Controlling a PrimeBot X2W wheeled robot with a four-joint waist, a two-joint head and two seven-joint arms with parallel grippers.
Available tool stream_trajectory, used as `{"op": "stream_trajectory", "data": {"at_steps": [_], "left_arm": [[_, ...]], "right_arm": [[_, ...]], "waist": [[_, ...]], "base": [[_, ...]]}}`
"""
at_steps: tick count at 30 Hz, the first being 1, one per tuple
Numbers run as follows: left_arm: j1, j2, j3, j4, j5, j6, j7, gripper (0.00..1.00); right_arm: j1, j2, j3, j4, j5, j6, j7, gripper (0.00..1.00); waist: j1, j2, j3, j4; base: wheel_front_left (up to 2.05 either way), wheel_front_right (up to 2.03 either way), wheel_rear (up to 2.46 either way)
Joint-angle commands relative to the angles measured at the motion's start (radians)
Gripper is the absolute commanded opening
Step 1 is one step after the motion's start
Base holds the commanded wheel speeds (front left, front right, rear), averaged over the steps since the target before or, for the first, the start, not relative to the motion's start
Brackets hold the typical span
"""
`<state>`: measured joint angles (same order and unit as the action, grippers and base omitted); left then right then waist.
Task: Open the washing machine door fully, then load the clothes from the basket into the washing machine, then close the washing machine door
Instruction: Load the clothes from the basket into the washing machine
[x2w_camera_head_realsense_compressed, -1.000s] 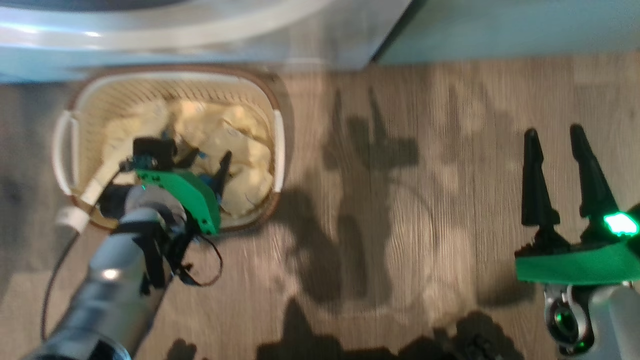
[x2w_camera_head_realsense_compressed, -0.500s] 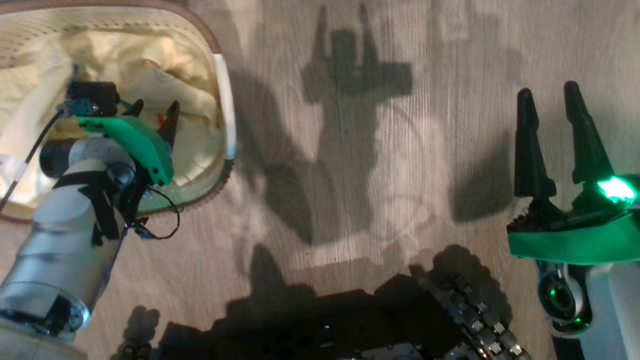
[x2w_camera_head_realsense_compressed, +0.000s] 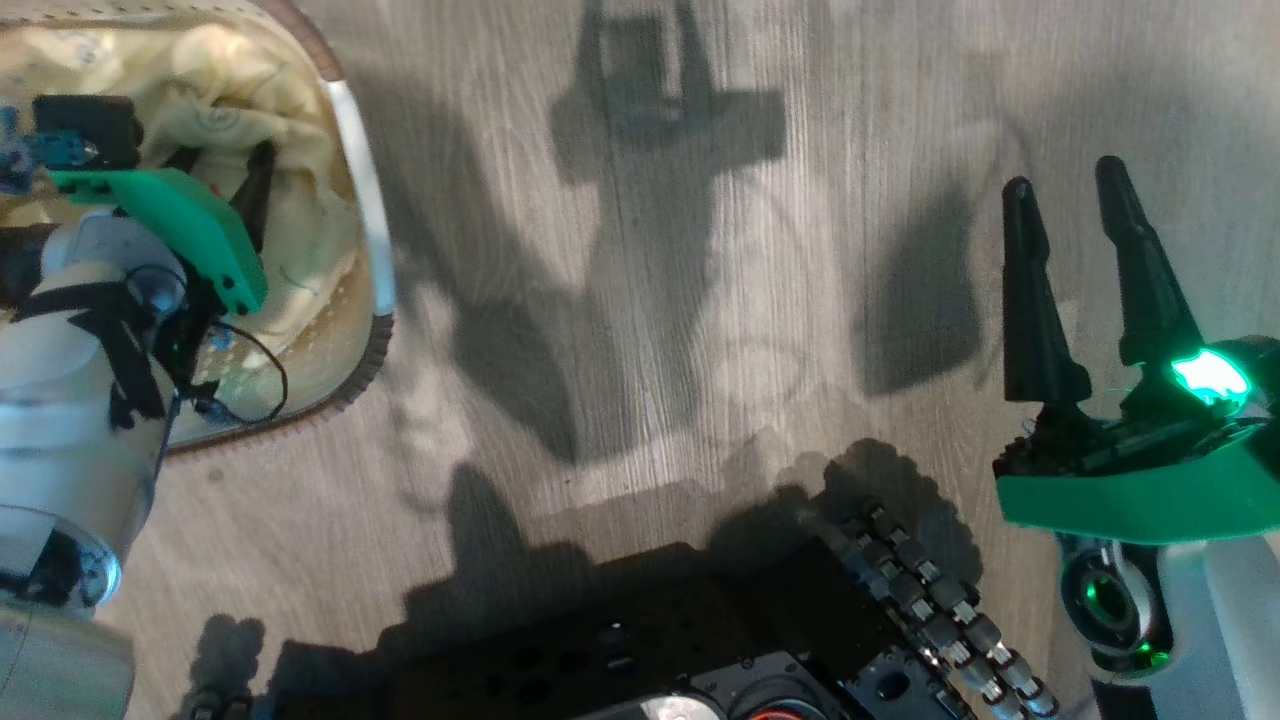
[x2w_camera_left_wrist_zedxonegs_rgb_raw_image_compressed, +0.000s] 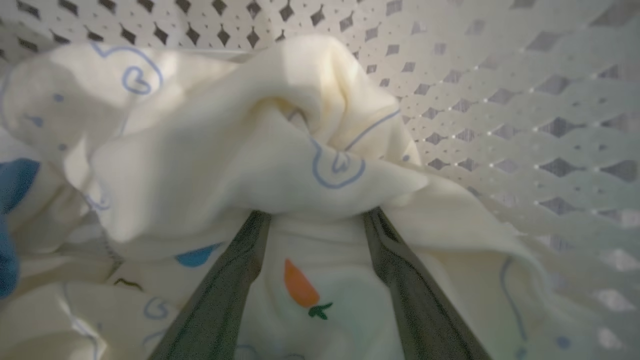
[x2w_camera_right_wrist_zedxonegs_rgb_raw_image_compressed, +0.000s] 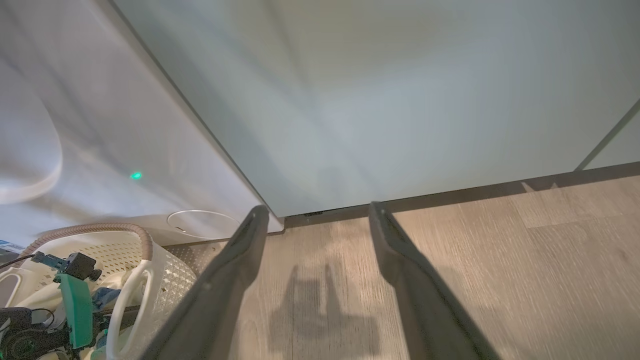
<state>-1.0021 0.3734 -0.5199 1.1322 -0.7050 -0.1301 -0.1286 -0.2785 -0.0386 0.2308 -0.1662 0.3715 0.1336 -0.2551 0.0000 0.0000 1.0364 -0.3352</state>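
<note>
the left gripper (x2w_camera_left_wrist_zedxonegs_rgb_raw_image_compressed: 316, 214) is being held in the basket (x2w_camera_left_wrist_zedxonegs_rgb_raw_image_compressed: 500, 100), jaws wide, tips under the clothes (x2w_camera_left_wrist_zedxonegs_rgb_raw_image_compressed: 225, 165); the right gripper (x2w_camera_head_realsense_compressed: 1064, 176) is being held open, empty.

Home laundry nook: washer (x2w_camera_right_wrist_zedxonegs_rgb_raw_image_compressed: 100, 125) w/ basket (x2w_camera_right_wrist_zedxonegs_rgb_raw_image_compressed: 175, 275), wood-look flr (x2w_camera_right_wrist_zedxonegs_rgb_raw_image_compressed: 525, 250), cabinet (x2w_camera_right_wrist_zedxonegs_rgb_raw_image_compressed: 375, 100).

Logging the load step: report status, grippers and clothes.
Left gripper open, tips under a fold of the clothes in the basket. Right gripper open, over the wood floor. Nothing seen blocking.
</note>
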Motion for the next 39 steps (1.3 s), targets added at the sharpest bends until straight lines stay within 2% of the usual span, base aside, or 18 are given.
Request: {"op": "stream_trajectory", "data": {"at_steps": [1, 6, 7, 8, 9, 17, 30, 34, 39], "left_arm": [[0.01, 0.04, 0.015, 0.015, -0.003, -0.001, -0.008, 1.0], [-0.014, 0.019, 0.008, 0.073, -0.004, 0.004, -0.005, 1.0], [-0.016, 0.015, 0.007, 0.082, -0.005, 0.005, -0.005, 0.92], [-0.018, 0.012, 0.006, 0.089, -0.005, 0.005, -0.006, 0.36], [-0.02, 0.009, 0.004, 0.095, -0.005, 0.005, -0.007, 0.0], [-0.016, -0.004, -0.013, 0.12, 0.002, 0.004, -0.05, 0.0], [0.03, -0.044, -0.049, 0.113, 0.03, 0.003, -0.123, 0.0], [0.051, -0.052, -0.038, 0.079, 0.033, 0.011, -0.132, 0.0], [0.102, -0.044, 0.016, -0.063, 0.057, 0.049, -0.133, 0.0]], "right_arm": [[0.04, -0.012, 0.011, -0.028, 0.01, -0.003, -0.007, 1.0], [0.06, -0.012, 0.001, -0.036, 0.007, -0.003, -0.007, 1.0], [0.063, -0.012, 0.002, -0.038, 0.006, -0.003, -0.007, 1.0], [0.064, -0.012, 0.003, -0.039, 0.005, -0.003, -0.007, 1.0], [0.065, -0.012, 0.003, -0.041, 0.005, -0.003, -0.007, 1.0], [0.056, -0.012, 0.003, -0.038, 0.004, -0.003, -0.007, 1.0], [0.054, -0.012, -0.035, -0.019, -0.025, -0.003, -0.007, 1.0], [0.055, -0.012, -0.058, -0.011, -0.041, -0.003, -0.007, 1.0], [0.061, -0.012, -0.086, 0.003, -0.065, -0.003, -0.007, 1.0]], "waist": [[0.0, 0.0, 0.008, -0.009], [0.0, 0.0, 0.012, -0.003], [0.0, 0.0, 0.011, -0.003], [0.0, 0.0, 0.011, -0.003], [0.0, 0.0, 0.01, -0.003], [0.0, 0.0, -0.003, 0.001], [0.0, 0.0, -0.096, 0.06], [0.0, 0.0, -0.143, 0.086], [0.0, 0.0, -0.21, 0.123]], "base": [[0.0, 0.0, 0.0], [0.0, 0.0, 0.0], [0.0, 0.0, 0.0], [0.0, 0.0, 0.0], [0.0, 0.0, 0.0], [0.0, 0.0, 0.0], [0.0, 0.0, 0.0], [0.0, 0.0, 0.0], [0.0, 0.0, 0.0]]}}
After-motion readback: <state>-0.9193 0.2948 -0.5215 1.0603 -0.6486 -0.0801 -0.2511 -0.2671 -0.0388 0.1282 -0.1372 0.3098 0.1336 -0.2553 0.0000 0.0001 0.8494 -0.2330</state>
